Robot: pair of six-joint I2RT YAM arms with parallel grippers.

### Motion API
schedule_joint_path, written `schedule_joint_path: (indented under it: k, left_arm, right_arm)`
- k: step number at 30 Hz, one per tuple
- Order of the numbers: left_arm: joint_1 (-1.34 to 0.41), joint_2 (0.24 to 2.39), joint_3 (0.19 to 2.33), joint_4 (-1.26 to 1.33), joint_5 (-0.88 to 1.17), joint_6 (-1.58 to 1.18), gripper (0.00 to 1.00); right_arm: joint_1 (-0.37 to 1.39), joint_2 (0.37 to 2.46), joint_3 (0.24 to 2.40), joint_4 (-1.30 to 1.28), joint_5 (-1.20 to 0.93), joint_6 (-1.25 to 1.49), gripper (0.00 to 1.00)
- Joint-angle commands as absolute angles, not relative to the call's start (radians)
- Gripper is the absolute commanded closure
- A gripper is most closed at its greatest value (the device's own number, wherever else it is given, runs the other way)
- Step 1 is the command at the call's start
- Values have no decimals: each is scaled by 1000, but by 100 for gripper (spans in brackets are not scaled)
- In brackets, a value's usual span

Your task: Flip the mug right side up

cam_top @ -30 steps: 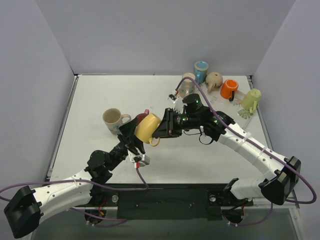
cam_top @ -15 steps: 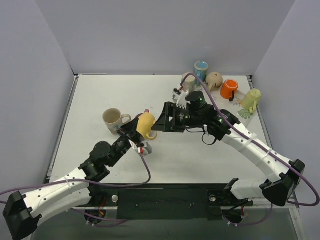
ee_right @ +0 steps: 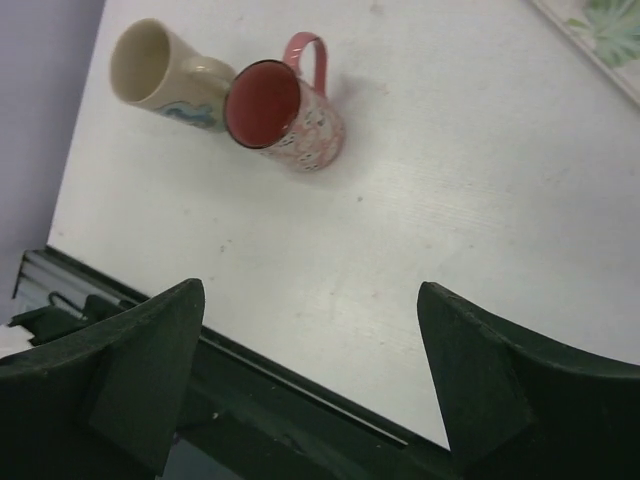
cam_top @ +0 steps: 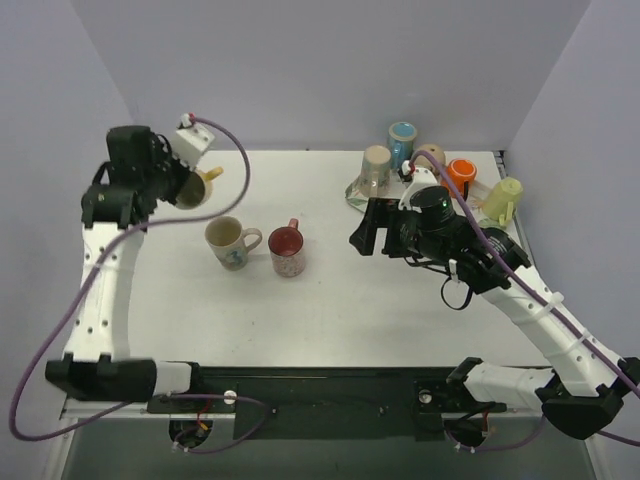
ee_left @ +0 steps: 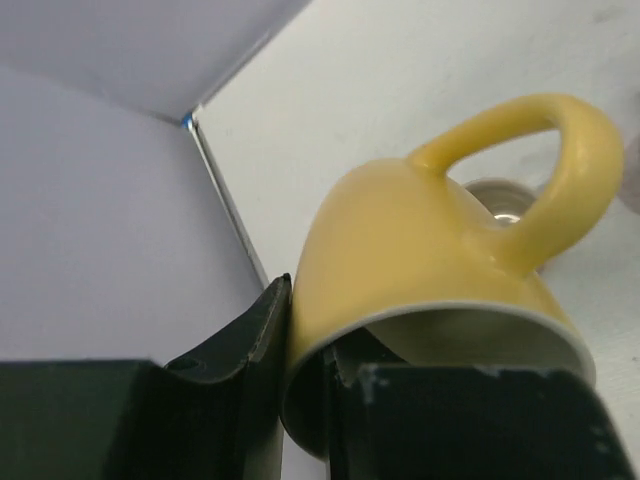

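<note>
I see both arms built alike. The left arm (cam_top: 100, 290) and right arm (cam_top: 530, 305) have white tubular links between chunky black joint housings. Each ends in a black base block (cam_top: 100, 378) at the near edge of the surface (cam_top: 330, 310). A purple cable (cam_top: 237, 148) loops off each wrist. A small white box (cam_top: 190, 135) sits by the left wrist. The left end effector (ee_left: 305, 400) and right end effector (ee_right: 310, 380) carry matte black, wedge-shaped fingers (ee_right: 140, 370).

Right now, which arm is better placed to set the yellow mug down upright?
Left. The left gripper is shut on the yellow mug at its rim; the right gripper is open and empty.
</note>
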State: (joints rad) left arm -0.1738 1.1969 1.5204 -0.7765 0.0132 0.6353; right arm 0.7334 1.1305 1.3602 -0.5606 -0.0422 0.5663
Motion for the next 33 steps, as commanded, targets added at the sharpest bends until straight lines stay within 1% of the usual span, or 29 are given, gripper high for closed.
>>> schedule_joint_path:
  k: [1,2,3,4,7,8,11,12,14,16,19,21,24,27,30,32,33]
  left_arm:
    - [105,1511,1877,-1245,228,612,100]
    - [154,1573,1964,-1311,230,623,100]
    - [179,1635,2000,-1345,226,630,100]
    - [220,1675,2041,-1383,212,646,100]
    - [281,1817,2098,-1440,177,672,100]
    - [293,1845,2112,-1471,166,679,100]
    - [299,1974,2109,-1528,112,689,100]
    - [307,2014,2103,-1534,114,693,100]
    - [319,2055,2092,-1531,123,692,100]
    - [328,2083,2071,-1506,127,684,100]
    - [327,2108,2017,-1447,129,673,100]
    - [328,2140,2000,-1430,133,670,100]
    - [328,2158,1964,-1390,135,669,100]
    - [328,2174,1945,-1368,137,670,100]
    - [330,2187,1928,-1356,137,678,100]
    - [330,2194,1925,-1351,143,684,97]
    - [328,2198,1925,-1351,146,686,93]
  right_arm:
    - [663,1126,1330,-612,75,479,18]
    - [640,1127,1324,-609,140,468,17]
    - [632,1127,1318,-606,181,442,17]
    - [627,1131,1318,-601,277,425,17]
    - [615,1167,1295,-537,406,349,17]
    - [615,1178,1289,-473,452,333,18]
    - [609,1250,1230,-297,492,220,18]
    - [606,1294,1220,-216,494,181,19]
    - [588,1389,1235,-137,514,146,21]
    - [572,1486,1273,-83,523,115,25]
    - [554,1601,1299,63,517,89,28]
    - [526,1725,1369,84,489,123,34]
    - [497,1828,1416,118,523,130,35]
    - [459,1923,1449,164,451,164,35]
    - [423,1991,1515,149,420,199,37]
    - [402,2040,1568,108,402,230,38]
    - [390,2066,1594,101,388,254,38]
